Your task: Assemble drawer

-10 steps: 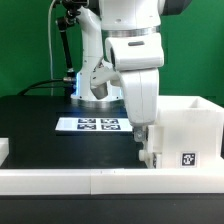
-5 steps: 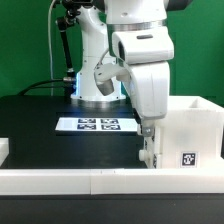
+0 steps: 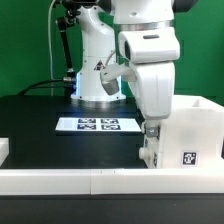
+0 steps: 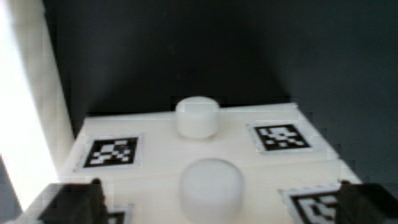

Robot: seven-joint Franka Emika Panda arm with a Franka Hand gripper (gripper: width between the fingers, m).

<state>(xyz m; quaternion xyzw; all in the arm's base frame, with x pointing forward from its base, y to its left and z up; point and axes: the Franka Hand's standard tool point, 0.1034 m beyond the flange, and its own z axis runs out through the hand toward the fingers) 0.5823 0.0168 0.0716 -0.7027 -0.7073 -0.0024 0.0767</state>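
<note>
Showing jaws [image 4: 205, 205] apart above the tagged drawer panel [image 4: 196, 150]; exterior view shows a finger in front of the drawer box [image 3: 185, 135].

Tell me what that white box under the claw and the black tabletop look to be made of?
The white box looks like molded or printed plastic: matte, uniformly white, with thick walls and rounded edges, carrying a printed paper-like tag. The black tabletop seems to be a dull cloth or mat, showing no shine, though the pictures cannot settle which.
</note>
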